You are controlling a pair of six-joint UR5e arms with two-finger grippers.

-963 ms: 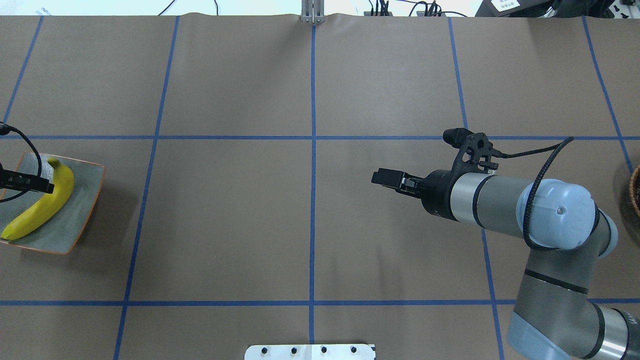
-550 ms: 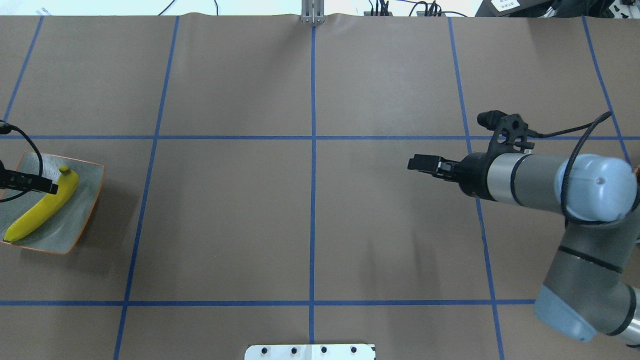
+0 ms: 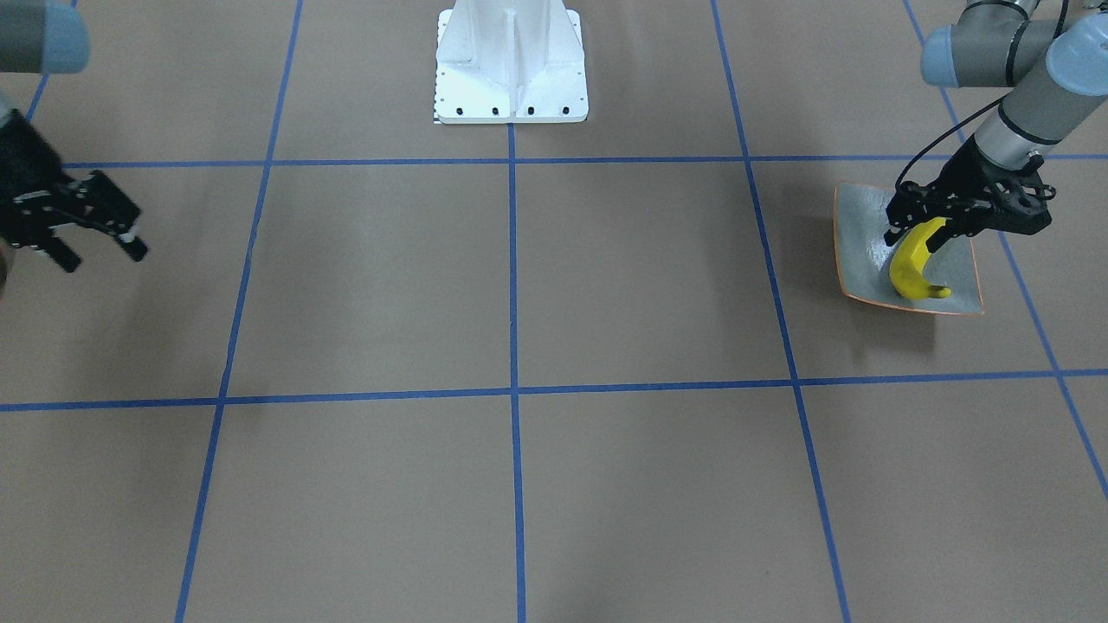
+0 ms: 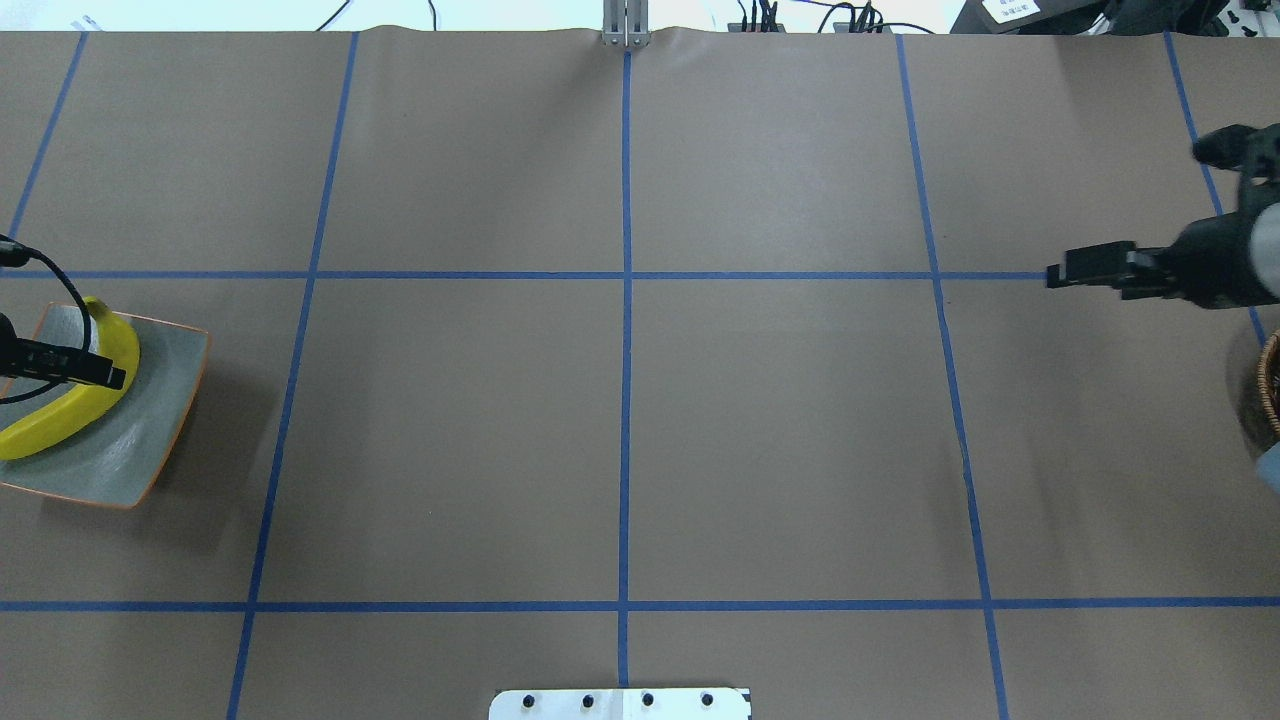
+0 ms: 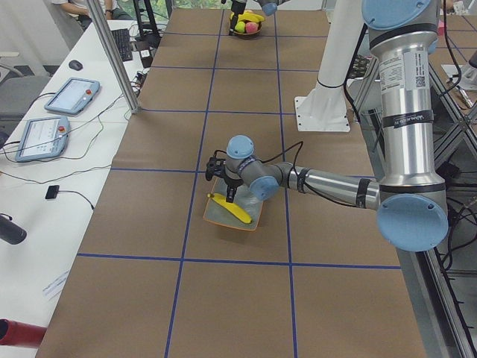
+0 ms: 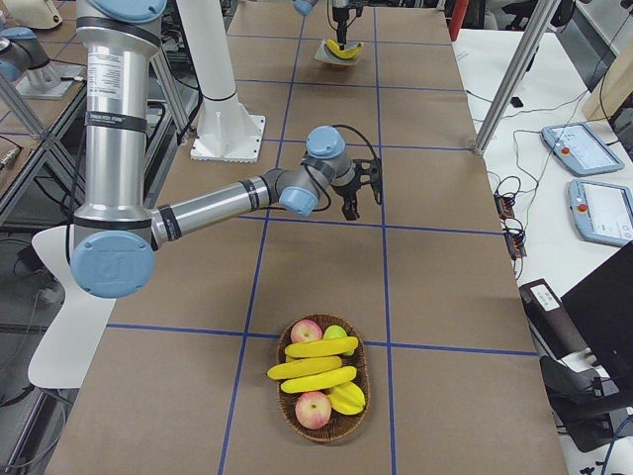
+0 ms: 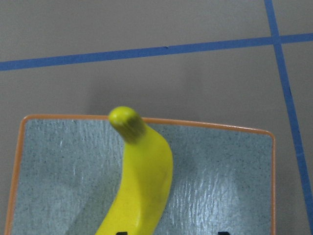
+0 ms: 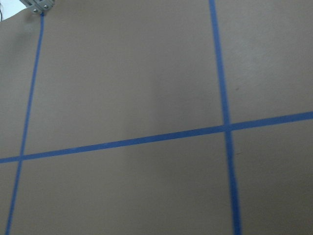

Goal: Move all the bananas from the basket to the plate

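One yellow banana (image 4: 60,415) is over the grey-green plate (image 4: 150,440), its stem end near the plate's far edge (image 7: 146,120). My left gripper (image 4: 105,375) is opening above the banana, over the plate (image 3: 857,251). The basket (image 6: 287,411) at the table's right end holds three more bananas (image 6: 315,368) among other fruit. Only its rim (image 4: 1270,385) shows in the overhead view. My right gripper (image 3: 104,258) (image 6: 361,206) hangs open and holds nothing, some way short of the basket.
The basket also carries apples (image 6: 313,408) and another yellow fruit. The white robot base (image 3: 511,61) stands mid-table at my side. Blue tape lines grid the brown table (image 4: 620,430). Off the table's far edge are tablets (image 5: 71,95) and cables.
My right arm has swung back to the right, from mid-table to the right edge, gripper still open. The banana has shifted slightly left and farther back over the plate.
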